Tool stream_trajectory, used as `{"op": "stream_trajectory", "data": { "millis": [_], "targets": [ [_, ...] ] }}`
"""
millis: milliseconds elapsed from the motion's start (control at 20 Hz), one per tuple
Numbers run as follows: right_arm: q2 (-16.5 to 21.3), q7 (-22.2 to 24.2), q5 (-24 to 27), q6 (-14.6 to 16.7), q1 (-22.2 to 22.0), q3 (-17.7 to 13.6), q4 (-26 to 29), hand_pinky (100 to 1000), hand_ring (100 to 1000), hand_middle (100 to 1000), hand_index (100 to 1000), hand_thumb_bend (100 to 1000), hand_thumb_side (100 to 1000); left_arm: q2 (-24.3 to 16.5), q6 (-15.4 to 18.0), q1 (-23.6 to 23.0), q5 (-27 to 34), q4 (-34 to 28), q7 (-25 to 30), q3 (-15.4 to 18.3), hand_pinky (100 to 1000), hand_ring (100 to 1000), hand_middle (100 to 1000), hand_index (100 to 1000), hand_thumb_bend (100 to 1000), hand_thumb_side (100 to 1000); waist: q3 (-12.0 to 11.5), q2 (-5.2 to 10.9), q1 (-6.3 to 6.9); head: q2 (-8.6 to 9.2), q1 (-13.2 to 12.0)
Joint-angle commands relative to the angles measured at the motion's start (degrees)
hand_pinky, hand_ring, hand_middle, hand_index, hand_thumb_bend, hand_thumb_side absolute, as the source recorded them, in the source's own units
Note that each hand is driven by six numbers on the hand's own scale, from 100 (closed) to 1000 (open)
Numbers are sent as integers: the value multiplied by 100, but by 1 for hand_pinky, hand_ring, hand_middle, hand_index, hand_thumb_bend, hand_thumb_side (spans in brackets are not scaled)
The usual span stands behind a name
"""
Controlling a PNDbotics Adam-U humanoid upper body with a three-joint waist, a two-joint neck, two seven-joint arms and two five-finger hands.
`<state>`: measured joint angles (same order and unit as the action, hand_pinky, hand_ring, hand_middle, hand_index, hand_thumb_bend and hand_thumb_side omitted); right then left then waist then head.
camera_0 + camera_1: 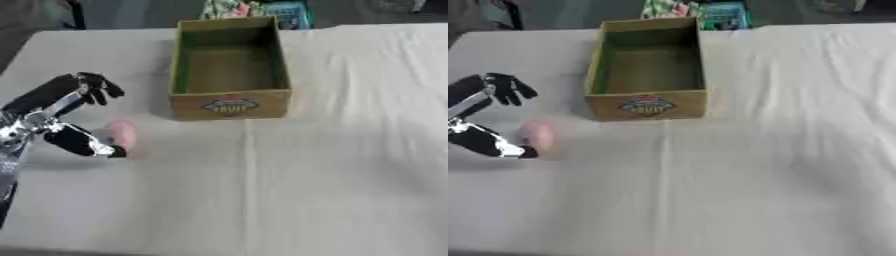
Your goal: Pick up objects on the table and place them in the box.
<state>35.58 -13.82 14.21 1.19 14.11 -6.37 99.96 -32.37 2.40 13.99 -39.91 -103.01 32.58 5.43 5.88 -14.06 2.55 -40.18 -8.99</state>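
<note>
A small pink rounded object [122,134] lies on the white cloth, left of the box's front. My left hand [61,117] comes in from the left edge, open, with its fingers [96,90] spread above the pink object and its thumb [87,144] low beside it. The thumb's tip is right at the object's left side; I cannot tell if it touches. The open cardboard box [229,105] stands at the upper middle with nothing in it. My right hand shows in neither view.
A white cloth [332,165] covers the table, with a long crease down the middle. Beyond the far edge there are colourful items [262,10] behind the box. The table's left edge runs close to my left arm.
</note>
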Motion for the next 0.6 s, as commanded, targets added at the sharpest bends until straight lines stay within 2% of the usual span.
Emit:
{"op": "stream_trajectory", "data": {
  "millis": [50, 350, 550, 600],
  "targets": [
    [138, 9, 13, 7, 58, -70, 100, 643, 709, 713, 841, 100, 277, -207, -44, 16, -245, 137, 51, -16, 673, 638, 710, 820, 769, 250, 5, 100, -13, 49, -24],
    [122, 18, 16, 7, 61, -65, 99, 643, 709, 713, 841, 100, 277, -63, -299, 105, -524, 593, -632, -145, 663, 629, 721, 824, 724, 230, 34, 91, -34, 62, -34],
    [114, 17, 18, 7, 59, -66, 98, 643, 709, 713, 841, 100, 276, 3, -272, 163, -494, 762, -770, -233, 645, 606, 692, 799, 678, 213, 55, 85, -44, 65, -43],
    [113, 18, 19, 6, 61, -65, 98, 643, 709, 713, 841, 100, 276, 11, -253, 174, -469, 795, -766, -256, 636, 594, 677, 784, 644, 192, 57, 84, -46, 65, -47]
  ]
}}
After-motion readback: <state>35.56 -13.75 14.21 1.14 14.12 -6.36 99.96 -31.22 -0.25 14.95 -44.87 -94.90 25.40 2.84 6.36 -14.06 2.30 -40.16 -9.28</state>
